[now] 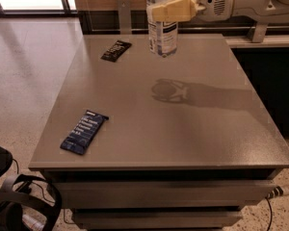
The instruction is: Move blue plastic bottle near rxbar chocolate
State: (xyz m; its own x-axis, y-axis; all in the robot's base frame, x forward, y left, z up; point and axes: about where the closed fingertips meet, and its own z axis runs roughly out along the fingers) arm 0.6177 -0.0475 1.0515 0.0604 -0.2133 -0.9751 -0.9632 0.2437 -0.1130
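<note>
Fingers [176, 8] tight around upright blue plastic bottle [162, 38] (arm level), high over table [183, 143].

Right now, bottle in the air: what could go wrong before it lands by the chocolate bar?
The gripper, shut on the blue plastic bottle, holds it above the table; a slip could drop and roll it. The rxbar chocolate lies near the far edge; landing on it could tip the bottle or push the bar off. The navy bar at the front left is a possible wrong target.
</note>
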